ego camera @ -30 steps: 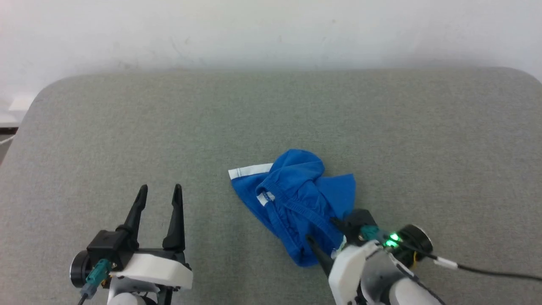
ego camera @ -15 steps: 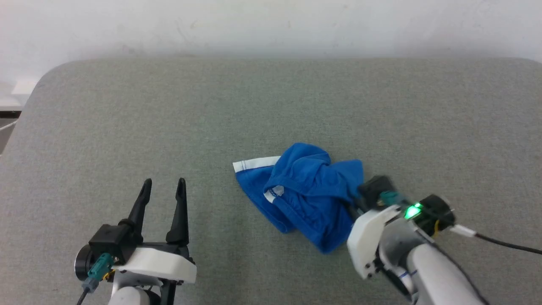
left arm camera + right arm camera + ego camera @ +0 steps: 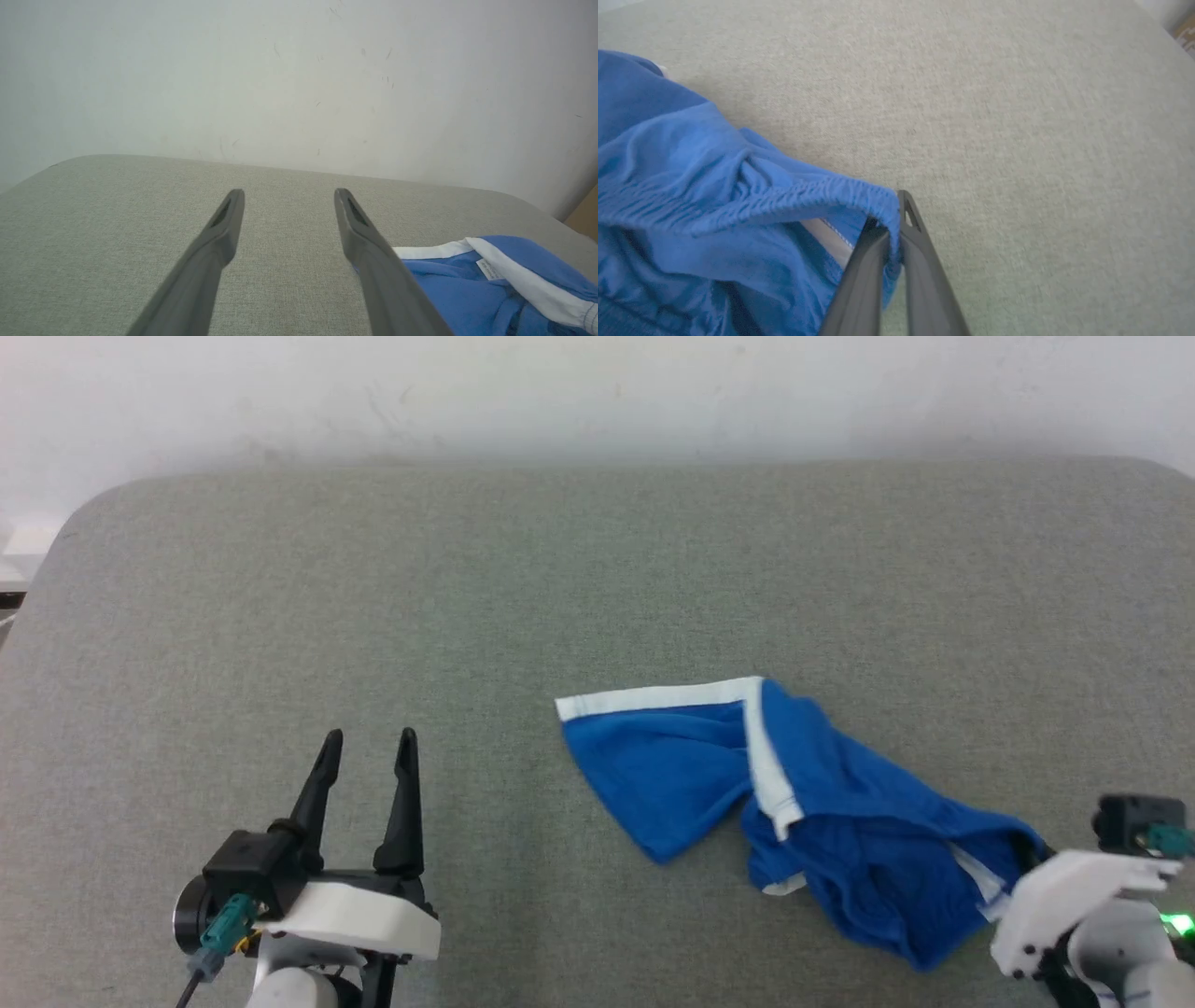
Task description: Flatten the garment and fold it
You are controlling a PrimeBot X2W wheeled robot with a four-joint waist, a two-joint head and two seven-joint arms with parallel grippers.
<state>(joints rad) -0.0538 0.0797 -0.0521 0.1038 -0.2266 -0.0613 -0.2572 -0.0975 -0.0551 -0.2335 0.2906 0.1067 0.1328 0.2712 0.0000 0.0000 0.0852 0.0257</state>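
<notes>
The garment (image 3: 822,793), bright blue shorts with white trim, lies stretched out on the grey-green table from the middle toward the lower right. My right gripper (image 3: 891,212) is shut on the garment's gathered elastic waistband (image 3: 822,196), which drapes over its two fingers. In the head view the right wrist's white housing (image 3: 1074,896) sits at the garment's right end, with the fingers hidden behind cloth. My left gripper (image 3: 367,747) stands open at the lower left, well apart from the garment, nothing between its fingers. The left wrist view shows the white hem (image 3: 434,251) and a small label (image 3: 488,269).
The grey-green padded table (image 3: 467,597) stretches wide to the back and left, with rounded corners. A pale wall (image 3: 597,392) rises behind it. A green light shows on the right wrist at the lower right edge.
My right gripper shut on the waistband and pulled it to the right and slightly toward me, dragging the crumpled garment out long. The left gripper stayed still and open. The head camera shifted a little.
</notes>
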